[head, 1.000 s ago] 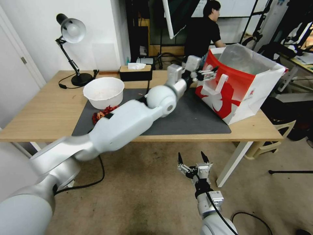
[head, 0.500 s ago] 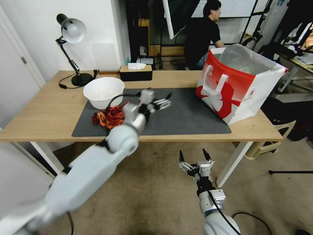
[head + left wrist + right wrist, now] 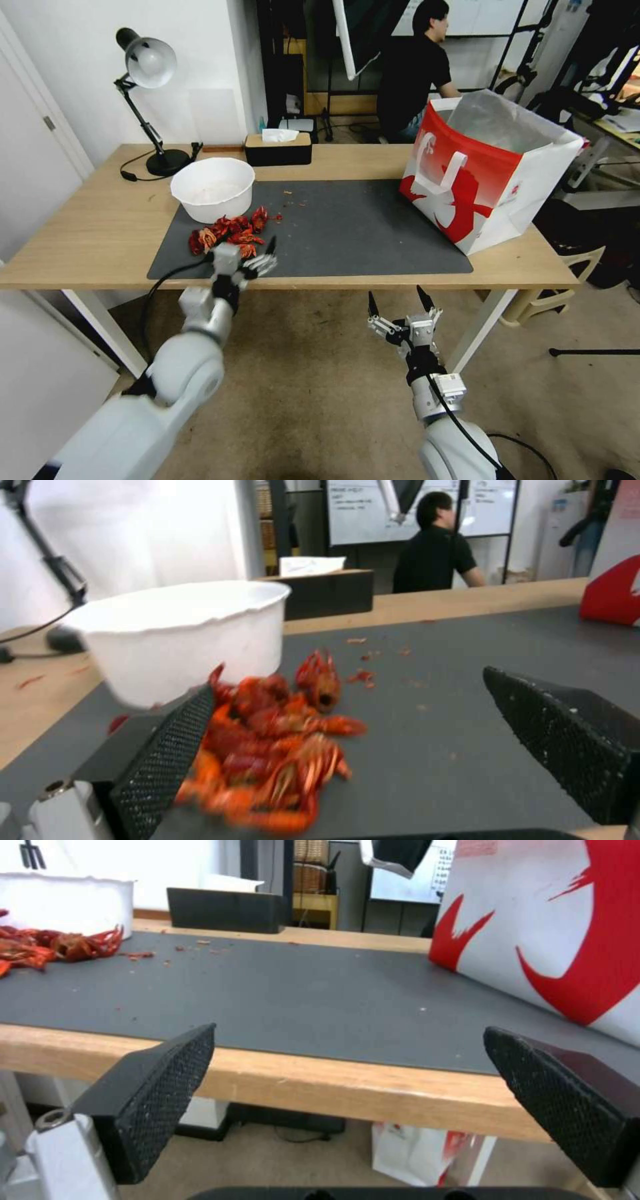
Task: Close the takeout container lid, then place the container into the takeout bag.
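A large red-and-white takeout bag (image 3: 487, 180) stands upright and open at the right end of a wooden table (image 3: 87, 233), partly on a dark grey mat (image 3: 360, 227); its silvery lining shows, but its contents cannot be seen. The left gripper (image 3: 257, 257) hangs at the mat's near edge, well apart from the bag, fingers spread wide and holding nothing. Just beyond it lies a loose pile of red crayfish (image 3: 227, 235), touching a white round bowl (image 3: 212, 188) that looks empty. The right gripper (image 3: 399, 312) hovers in front of the table's front edge, jaws wide open, empty. A desk lamp (image 3: 148, 93) and a tissue box (image 3: 277, 147) stand at the back.
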Available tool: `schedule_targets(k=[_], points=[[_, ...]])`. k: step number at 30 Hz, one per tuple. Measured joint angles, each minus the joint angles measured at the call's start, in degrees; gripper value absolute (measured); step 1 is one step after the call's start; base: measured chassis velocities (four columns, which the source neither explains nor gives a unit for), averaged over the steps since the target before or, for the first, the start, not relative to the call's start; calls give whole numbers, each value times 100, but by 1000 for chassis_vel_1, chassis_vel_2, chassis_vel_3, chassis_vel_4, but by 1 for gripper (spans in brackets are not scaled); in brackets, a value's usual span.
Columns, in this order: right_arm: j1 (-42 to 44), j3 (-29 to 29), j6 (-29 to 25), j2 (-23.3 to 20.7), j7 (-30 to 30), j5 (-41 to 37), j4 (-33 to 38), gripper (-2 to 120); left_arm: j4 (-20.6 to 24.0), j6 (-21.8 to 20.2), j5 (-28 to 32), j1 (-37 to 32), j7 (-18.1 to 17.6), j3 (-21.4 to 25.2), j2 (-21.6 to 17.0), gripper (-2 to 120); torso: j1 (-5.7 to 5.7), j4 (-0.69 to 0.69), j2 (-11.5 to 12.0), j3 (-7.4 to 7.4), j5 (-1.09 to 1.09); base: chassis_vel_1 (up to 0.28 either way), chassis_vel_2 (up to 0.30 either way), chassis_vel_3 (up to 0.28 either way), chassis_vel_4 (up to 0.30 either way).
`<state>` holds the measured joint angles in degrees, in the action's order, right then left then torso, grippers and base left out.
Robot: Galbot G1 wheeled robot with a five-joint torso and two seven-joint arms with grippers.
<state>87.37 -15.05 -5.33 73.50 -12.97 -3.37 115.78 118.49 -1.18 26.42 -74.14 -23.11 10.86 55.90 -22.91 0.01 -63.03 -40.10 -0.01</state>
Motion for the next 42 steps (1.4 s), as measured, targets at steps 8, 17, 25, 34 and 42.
schedule_targets(k=[8,17,25,34,42], points=[[-31,-52,144,-38,-126,-49,67,100,183,335,-270,-838,38,583,463,100,0,-1,0,0,1,0,0,0,0],[-13,-58,128,-78,-138,-251,104,100,256,449,-651,-1595,75,767,952,100,0,0,0,0,1,0,0,0,0],[105,-88,76,-117,-67,-417,123,100,191,637,-925,-1863,144,798,1265,100,-1,-1,0,-1,1,0,0,0,0],[116,-90,66,-117,-60,-423,119,100,175,644,-945,-1843,148,794,1278,100,0,-1,0,-1,1,0,0,0,0],[116,-90,63,-115,-58,-423,115,100,173,642,-938,-1830,148,786,1272,100,-1,-1,0,-1,1,0,0,0,0]])
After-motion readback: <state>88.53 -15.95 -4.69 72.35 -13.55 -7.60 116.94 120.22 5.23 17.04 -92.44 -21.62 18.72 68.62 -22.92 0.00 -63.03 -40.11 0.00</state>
